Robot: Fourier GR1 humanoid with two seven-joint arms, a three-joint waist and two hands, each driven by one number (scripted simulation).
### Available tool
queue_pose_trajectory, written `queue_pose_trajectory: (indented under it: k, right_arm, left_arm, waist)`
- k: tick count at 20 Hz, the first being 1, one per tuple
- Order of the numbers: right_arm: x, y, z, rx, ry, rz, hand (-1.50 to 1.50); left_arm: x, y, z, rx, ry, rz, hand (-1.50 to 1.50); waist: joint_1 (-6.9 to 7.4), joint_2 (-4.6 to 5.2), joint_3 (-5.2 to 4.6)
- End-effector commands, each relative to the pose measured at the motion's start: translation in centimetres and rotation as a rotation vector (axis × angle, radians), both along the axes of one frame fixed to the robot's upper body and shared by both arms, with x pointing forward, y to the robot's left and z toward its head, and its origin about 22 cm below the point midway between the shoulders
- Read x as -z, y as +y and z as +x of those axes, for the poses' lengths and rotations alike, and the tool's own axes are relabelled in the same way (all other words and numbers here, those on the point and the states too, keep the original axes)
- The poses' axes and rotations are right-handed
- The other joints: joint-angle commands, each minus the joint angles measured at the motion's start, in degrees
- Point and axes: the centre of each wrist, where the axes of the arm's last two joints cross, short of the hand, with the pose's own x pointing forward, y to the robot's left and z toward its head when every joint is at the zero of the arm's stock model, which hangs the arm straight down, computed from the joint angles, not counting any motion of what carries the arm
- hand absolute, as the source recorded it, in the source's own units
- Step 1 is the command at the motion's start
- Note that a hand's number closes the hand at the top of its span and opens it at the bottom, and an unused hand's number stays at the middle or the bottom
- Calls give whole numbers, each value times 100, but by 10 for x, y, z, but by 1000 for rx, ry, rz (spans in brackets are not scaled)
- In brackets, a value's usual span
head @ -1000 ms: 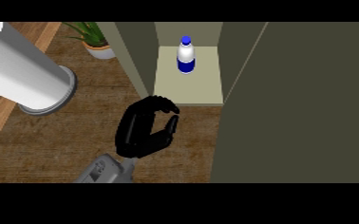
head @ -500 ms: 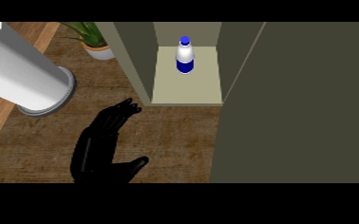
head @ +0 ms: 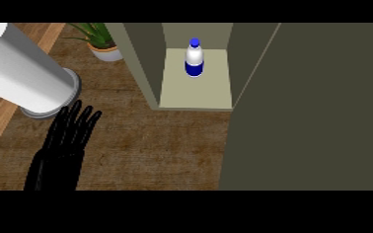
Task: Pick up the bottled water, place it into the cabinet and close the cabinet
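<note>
Far back on the smooth shelf of the cabinet [head: 197, 96], the bottled water [head: 194, 59] is standing upright, round and white with a blue cap. Near me on the left, my black left hand [head: 64, 140] is lying flat over the brown wooden counter [head: 153, 143], fingers straight, holding nothing.

One head view looks steeply down on the wooden counter [head: 146, 143], with the open cabinet [head: 197, 91] toward 12 o'clock.
</note>
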Motion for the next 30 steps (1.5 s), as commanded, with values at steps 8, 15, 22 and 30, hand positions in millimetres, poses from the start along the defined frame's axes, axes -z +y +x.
queue_pose_trajectory:
  k: [8,15,22,30]
  right_arm:
    - [-42,24,-3,-147,-110,-37,150]
    - [-29,44,0,-160,-47,135,150]
    - [-28,39,12,-186,-74,26,150]
    - [-18,42,26,-223,-101,-27,150]
  left_arm:
    - [-13,51,-20,-5,-5,8,-150]
    - [-20,68,-25,26,-5,9,-150]
    - [-28,80,-26,78,-31,8,-150]
    - [-32,90,-22,111,-42,28,-150]
  waist:
    - [217,28,-42]
    - [456,116,-37]
    - [808,228,-53]
    - [1051,308,-83]
